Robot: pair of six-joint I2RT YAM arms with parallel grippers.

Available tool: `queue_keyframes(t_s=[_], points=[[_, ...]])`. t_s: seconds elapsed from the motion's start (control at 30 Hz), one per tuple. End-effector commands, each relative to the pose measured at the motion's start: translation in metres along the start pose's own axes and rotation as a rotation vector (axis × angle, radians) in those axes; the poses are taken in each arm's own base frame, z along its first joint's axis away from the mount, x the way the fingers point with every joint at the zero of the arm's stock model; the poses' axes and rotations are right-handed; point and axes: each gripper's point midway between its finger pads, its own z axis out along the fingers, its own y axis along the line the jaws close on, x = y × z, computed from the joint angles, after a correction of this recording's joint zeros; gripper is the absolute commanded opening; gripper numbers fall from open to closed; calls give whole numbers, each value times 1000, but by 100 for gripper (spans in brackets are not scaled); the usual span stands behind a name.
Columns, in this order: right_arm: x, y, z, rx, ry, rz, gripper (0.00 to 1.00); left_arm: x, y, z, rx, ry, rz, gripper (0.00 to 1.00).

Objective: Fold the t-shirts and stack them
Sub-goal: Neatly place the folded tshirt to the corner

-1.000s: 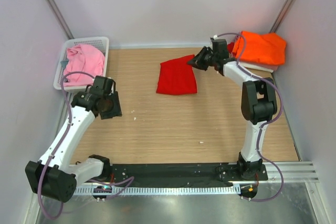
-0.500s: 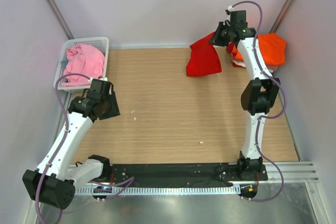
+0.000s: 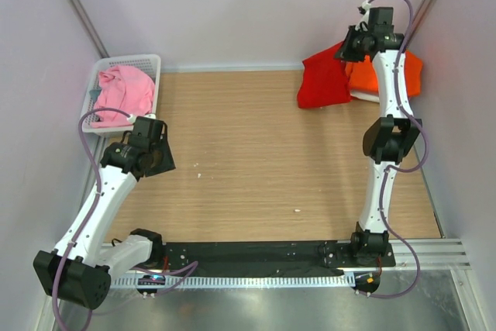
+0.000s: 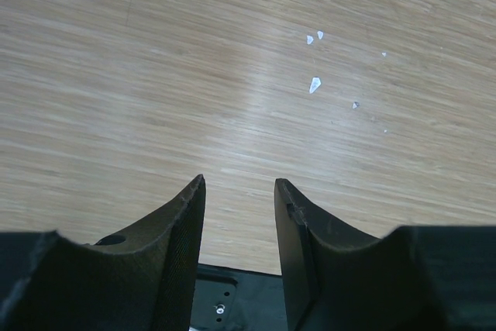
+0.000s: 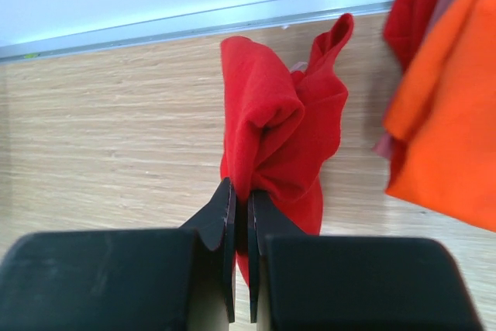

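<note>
**A:** From above, where's the red t-shirt (image 3: 324, 83)?

**B:** Upper right of the frame. It hangs from the right claw (image 3: 353, 43), just beside the orange t-shirt (image 3: 408, 77). The pink t-shirt (image 3: 124, 92) lies in the basket (image 3: 147, 60) at upper left.

**A:** And the left wrist view?

**B:** The left claw (image 4: 239, 187) has its jaws apart with nothing between them, over bare worktop (image 4: 194, 75).

**A:** Right wrist?

**B:** The jaws are pinched tight on a fold of red cloth at centre. Orange cloth fills the right edge.

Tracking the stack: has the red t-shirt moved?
Yes. The red t-shirt, held by the right gripper, left mid-table for the far right, beside the orange t-shirt.
</note>
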Motion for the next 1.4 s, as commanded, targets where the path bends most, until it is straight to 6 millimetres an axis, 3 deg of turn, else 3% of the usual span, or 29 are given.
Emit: queue_keyframes(t_s=[0.0,0.2,0.43,0.6,0.83,1.1,1.2,1.37], points=[[-49,16,-47,-36,-151,-100,1,-7,5,1,-28,-33,-22,42],[-80,20,-67,-43,-265,-186,1,-6,7,2,-42,-30,-26,42],[-128,24,-113,-66,-447,-265,1,-6,8,4,-52,-25,-26,41],[-153,8,-141,-52,-542,-266,1,-5,8,5,-58,-18,-27,41],[-162,-21,-155,-63,-564,-237,1,-4,9,7,-68,-10,-27,41],[-152,-62,-128,-101,-514,-157,1,-4,10,8,-75,-5,-28,41],[-152,-59,-127,-125,-514,-149,1,-4,10,8,-75,-5,-28,40],[-156,-19,-142,-230,-536,-159,1,-4,10,6,-72,-11,-31,40]])
